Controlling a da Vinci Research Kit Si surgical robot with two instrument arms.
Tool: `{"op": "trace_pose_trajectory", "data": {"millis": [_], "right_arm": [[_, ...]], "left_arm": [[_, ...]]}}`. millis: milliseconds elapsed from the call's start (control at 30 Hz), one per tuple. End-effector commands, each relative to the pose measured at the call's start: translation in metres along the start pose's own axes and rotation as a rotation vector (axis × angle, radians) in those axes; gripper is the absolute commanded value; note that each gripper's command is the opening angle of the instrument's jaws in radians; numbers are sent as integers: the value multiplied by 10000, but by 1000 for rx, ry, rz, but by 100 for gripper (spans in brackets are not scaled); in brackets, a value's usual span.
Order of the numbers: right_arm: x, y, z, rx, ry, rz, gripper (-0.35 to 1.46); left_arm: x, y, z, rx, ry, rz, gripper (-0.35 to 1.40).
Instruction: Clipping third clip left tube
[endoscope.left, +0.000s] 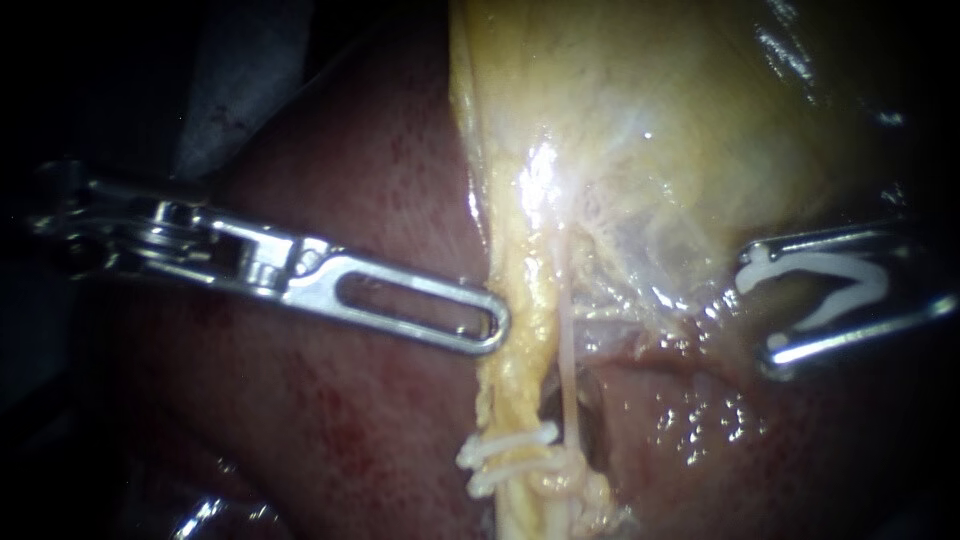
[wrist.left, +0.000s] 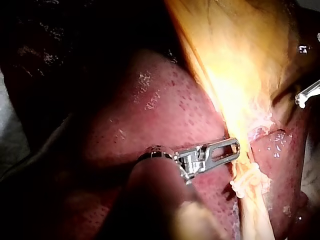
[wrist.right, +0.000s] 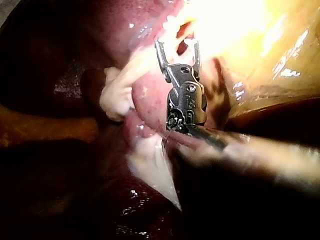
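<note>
Gripping white V-shaped clip (endoscope.left: 830, 285), steel right instrument (endoscope.left: 760, 306) hovers.

Liver (endoscope.left: 330, 430): dark red, finely speckled, wet. It fills the left and near side, and a second glossy fold of it sits near right. Gallbladder (endoscope.left: 680, 100): pale yellow, translucent, shiny, takes up the far right. A yellow fatty strip (endoscope.left: 510, 330) runs from its left edge down toward the near side, lying over the liver. Grey flat surface (endoscope.left: 240, 90) at far left behind the liver, kind unclear. Everything beyond that is dark.
</note>
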Motion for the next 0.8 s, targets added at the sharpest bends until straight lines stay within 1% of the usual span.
{"op": "trace_pose_trajectory", "data": {"millis": [33, 167, 333, 467, 800], "right_arm": [[-2, 0, 3, 5, -4, -1, 56], [-7, -1, 15, 6, -5, -6, 56], [-13, -1, 33, 13, -11, -12, 56], [-19, -1, 50, 20, -17, -25, 56], [-33, -1, 104, 48, -35, -9, 54]], "left_arm": [[1, -4, -3, 1, -3, -2, -35], [5, -16, -13, 10, -7, -6, -35], [4, -27, -25, 11, -13, -12, -35], [4, -29, -30, 12, -19, -14, -35], [5, -31, -28, 11, -21, -14, -35]]}}
